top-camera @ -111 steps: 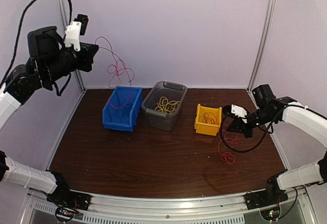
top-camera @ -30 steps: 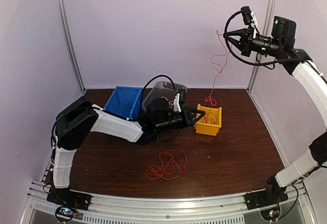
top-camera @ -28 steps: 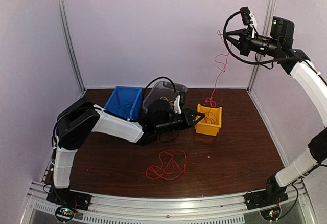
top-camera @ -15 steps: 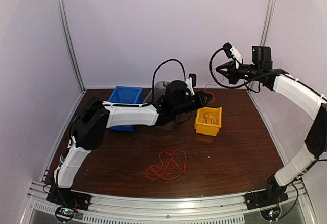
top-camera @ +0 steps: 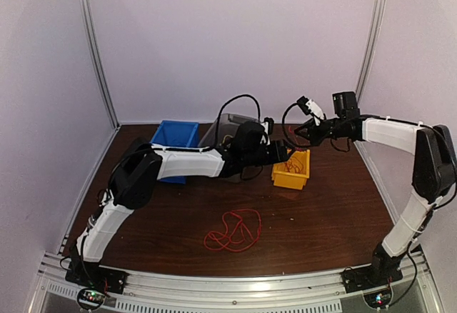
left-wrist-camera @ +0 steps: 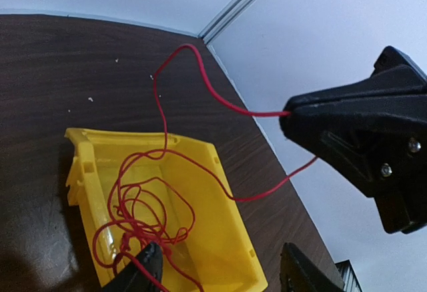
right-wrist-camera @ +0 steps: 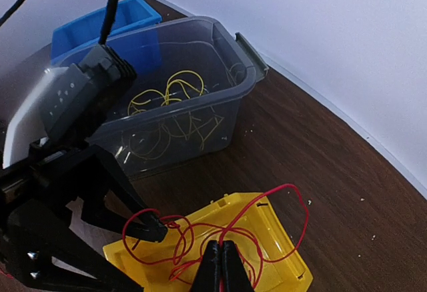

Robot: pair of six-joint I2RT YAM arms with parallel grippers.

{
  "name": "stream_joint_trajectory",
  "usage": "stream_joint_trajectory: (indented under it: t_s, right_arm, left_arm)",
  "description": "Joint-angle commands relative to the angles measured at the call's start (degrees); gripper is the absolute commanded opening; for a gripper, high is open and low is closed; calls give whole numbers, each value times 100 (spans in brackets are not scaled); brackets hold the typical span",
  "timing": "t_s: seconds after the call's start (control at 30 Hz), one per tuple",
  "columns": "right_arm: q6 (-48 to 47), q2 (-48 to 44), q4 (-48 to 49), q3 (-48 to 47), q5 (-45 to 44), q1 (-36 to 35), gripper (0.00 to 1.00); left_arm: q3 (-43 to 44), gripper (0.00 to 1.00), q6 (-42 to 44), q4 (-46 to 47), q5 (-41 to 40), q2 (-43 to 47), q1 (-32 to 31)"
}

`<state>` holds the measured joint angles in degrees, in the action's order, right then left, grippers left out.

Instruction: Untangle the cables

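The right claw is pinching a strand of the red cable just above the yellow bin where its tangle is lying, apparently to lower it in, while the left claw is hanging spread wide over that tangle, gripping nothing, probably so it can drop into the bin.

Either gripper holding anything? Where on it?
Right gripper pinches the red cable mid-length, above the yellow bin. Left gripper is open, gripping nothing.

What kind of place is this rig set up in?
Most likely a lab test cell: plain white wall panels on metal posts box in a dark wood-grain table. On it stand a blue bin, a clear grey bin with yellow cables, and a yellow bin with a red cable.
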<state>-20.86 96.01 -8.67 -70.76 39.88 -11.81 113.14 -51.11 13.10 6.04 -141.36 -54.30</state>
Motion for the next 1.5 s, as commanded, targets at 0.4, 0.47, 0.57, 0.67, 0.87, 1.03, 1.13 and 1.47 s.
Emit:
stream_joint_trajectory:
  t_s: [0.4, 0.47, 0.57, 0.67, 0.87, 1.03, 1.13, 1.47]
  right_arm:
    - [-248, 208, -428, 2, 9, 28, 2]
    - [-490, 321, -725, -58, 32, -54, 4]
    - [-700, 553, -1209, -144, -20, -223, 5]
    - [-584, 752, -1441, -258, 11, -184, 5]
    - [-485, 962, -1863, -572, -86, -190, 5]
    - [-557, 1014, -2212, -662, -113, -235, 6]
    - [-554, 1065, -2430, -701, -240, -304, 11]
    - [-498, -166, -2528, -661, -983, -348, 40]
  left_arm:
    - [-2107, 75, 168, 2005, 665, 1673, 25]
    - [-2428, 75, 260, 2014, 526, 2053, 25]
    - [-2884, 75, 541, 1798, 263, 2603, 25]
    - [-3247, 74, 920, 1424, -46, 3216, 25]
    - [-3574, 74, 1545, 306, -491, 4082, 19]
    - [-3970, 74, 1752, -196, -848, 4595, 16]
    - [-4271, 74, 1780, -368, -1099, 4873, 16]
    - [-4956, 77, 2137, -1547, -1838, 5700, 18]
